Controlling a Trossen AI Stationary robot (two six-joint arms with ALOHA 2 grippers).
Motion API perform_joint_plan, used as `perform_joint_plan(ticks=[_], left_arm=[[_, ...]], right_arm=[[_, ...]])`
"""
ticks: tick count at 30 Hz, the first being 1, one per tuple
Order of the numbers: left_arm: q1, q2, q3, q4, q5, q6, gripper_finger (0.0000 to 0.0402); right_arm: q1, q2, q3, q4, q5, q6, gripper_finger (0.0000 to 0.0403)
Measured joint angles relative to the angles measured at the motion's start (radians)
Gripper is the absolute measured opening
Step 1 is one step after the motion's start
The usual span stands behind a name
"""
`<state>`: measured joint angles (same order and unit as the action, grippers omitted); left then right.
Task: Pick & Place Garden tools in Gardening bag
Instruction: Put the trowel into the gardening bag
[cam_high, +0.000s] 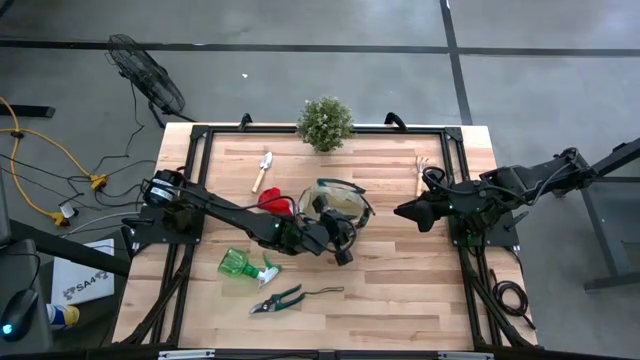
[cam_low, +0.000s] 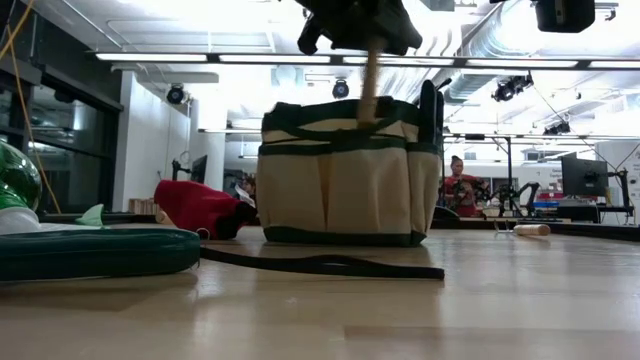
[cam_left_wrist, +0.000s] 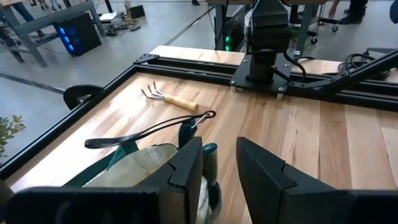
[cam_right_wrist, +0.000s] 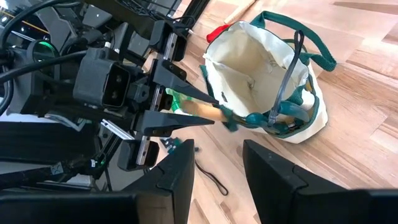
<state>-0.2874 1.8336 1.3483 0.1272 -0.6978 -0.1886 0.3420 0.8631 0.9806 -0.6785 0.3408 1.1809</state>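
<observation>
A: Round tan fabric gardening bag with dark green trim (cam_low: 340, 190) standing upright mid-table, mouth open to the top. Light wooden-handled garden tool (cam_low: 370, 78) dropping vertical over the near rim, lower end hidden behind the fabric. Metal end not visible, so no calling it trowel or rake.

B: Pinched by the left gripper (cam_right_wrist: 200, 110)?

A: No longer, fingers opening and the wooden handle dropping free, right above the bag's edge. Looks like the drop-in step, nearly done.

B: Tips for a clean drop with the next tool?

A: Shift slightly toward the bag's centre before letting go, away from the rim and the black loop handle (cam_right_wrist: 287, 74). Lower until the tip sits inside, then part the fingers and lift straight up. Risk of snagging the soft wall or tipping the bag otherwise.

B: Right gripper (cam_high: 402, 212)?

A: Waiting just beside the bag on the far side, fingers apart, holding nothing.

B: Left on the table?

A: Red glove (cam_high: 270, 200) touching the bag, green plastic spray bottle (cam_high: 243, 264), green-handled pruners (cam_high: 277, 299), wooden-handled trowel (cam_high: 263, 170), small wooden-handled rake (cam_high: 420, 176). Bushy green potted plant (cam_high: 325, 122) at the back edge, not for bagging.
</observation>
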Motion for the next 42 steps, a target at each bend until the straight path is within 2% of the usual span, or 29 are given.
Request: perform_joint_plan(ticks=[11,16,23,30,35,42], left_arm=[[0.000,-0.025,0.000,-0.003,0.010,0.032,0.0101],[0.000,-0.089,0.000,-0.030,-0.036,0.062,0.0101],[0.000,-0.224,0.001,-0.247,-0.131,0.024,0.0102],[0.015,-0.328,0.002,-0.526,-0.211,-0.193,0.0102],[0.081,-0.378,0.001,-0.798,-0.111,-0.422,0.0102],[0.229,-0.392,0.000,-1.139,0.137,-0.660,0.0102]], right_arm=[[0.000,0.000,0.000,0.000,0.000,0.000,0.0129],[0.000,0.000,0.000,0.000,0.000,0.000,0.0129],[0.000,0.000,0.000,0.000,0.001,-0.007,0.0129],[0.000,0.000,0.000,-0.012,0.001,-0.008,0.0129],[0.000,0.000,0.000,-0.013,0.001,-0.008,0.0129],[0.000,0.000,0.000,-0.014,0.001,-0.008,0.0129]])
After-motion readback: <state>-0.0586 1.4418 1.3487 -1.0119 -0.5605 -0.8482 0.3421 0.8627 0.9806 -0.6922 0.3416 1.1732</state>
